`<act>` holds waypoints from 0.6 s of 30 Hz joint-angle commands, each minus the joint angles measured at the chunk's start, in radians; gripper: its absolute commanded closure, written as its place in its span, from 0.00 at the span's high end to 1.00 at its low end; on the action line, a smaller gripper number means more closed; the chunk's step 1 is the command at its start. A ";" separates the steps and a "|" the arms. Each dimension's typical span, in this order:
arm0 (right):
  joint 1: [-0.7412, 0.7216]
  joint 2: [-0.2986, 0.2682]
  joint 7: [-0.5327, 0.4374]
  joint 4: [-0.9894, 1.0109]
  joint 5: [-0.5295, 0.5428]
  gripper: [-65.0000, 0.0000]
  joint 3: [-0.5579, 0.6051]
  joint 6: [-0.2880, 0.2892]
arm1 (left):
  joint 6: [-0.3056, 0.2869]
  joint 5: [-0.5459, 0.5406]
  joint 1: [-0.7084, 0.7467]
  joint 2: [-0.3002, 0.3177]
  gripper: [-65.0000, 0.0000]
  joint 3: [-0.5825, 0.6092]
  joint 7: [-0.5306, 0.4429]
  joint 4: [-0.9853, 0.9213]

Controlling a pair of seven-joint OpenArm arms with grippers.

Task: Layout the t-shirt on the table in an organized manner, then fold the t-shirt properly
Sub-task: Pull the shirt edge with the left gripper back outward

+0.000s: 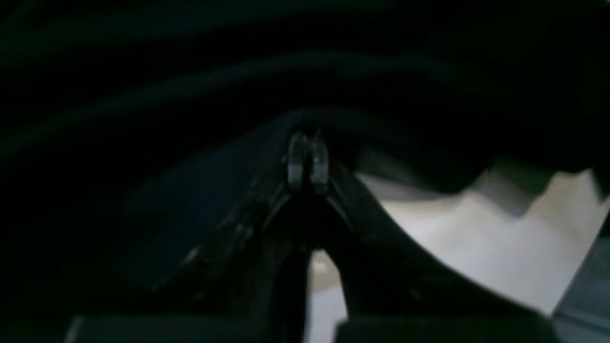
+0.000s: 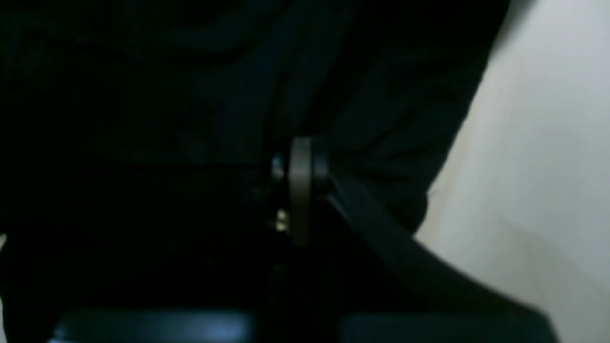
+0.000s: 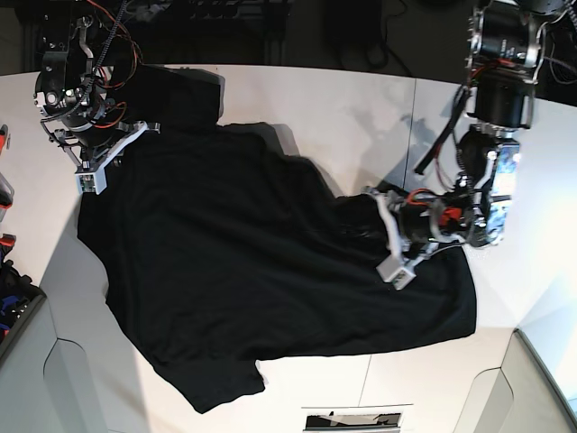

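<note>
Base view shows the shirt (image 3: 243, 271), a big black soft cloth, spread over the middle of the table (image 3: 361, 108). The table is white, smooth and flat, with a thin dark line across it. The shirt is not flat yet. It has wrinkles and a bunched fold near its right side. One sleeve lies by the table's far left corner. The other sleeve sticks out toward the near edge.

The right gripper (image 3: 122, 144) is at the far left part of the shirt, on the cloth. In the right wrist view its thin fingers (image 2: 301, 190) are pressed together with black cloth all around them. The cloth looks pinched between them, with white table on the right.

The left gripper (image 3: 374, 216) is at the right side of the shirt, where the cloth bunches up. In the left wrist view its two small rounded fingertips (image 1: 298, 162) are squeezed together on a raised fold of the dark cloth. A bit of white table shows under the lifted edge.
</note>
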State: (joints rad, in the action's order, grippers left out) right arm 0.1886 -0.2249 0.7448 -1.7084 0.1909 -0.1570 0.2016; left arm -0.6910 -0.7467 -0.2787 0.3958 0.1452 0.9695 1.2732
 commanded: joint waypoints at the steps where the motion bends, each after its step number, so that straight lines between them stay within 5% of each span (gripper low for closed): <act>1: 0.006 -0.008 0.045 -0.003 0.000 0.00 -0.001 0.008 | -0.007 -0.031 -0.012 0.029 0.00 -0.035 -0.019 0.016; 10: 0.006 -0.008 0.037 -0.003 0.001 0.00 -0.001 0.008 | -0.007 -0.149 0.123 0.106 0.00 -0.351 0.026 0.016; 15: 0.006 -0.008 0.038 -0.003 0.000 0.00 -0.001 0.008 | -0.007 -0.149 0.162 0.106 0.35 -0.460 0.025 0.016; 18: 0.006 -0.008 0.037 -0.003 0.000 0.00 -0.001 0.008 | -0.007 -0.148 0.166 0.106 0.40 -0.512 0.026 0.016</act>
State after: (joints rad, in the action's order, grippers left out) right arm 0.1883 -0.2249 0.7433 -1.7084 0.1940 -0.1570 0.2024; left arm -0.6918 -0.8730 -0.0944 0.4816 -0.3607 1.0142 1.2739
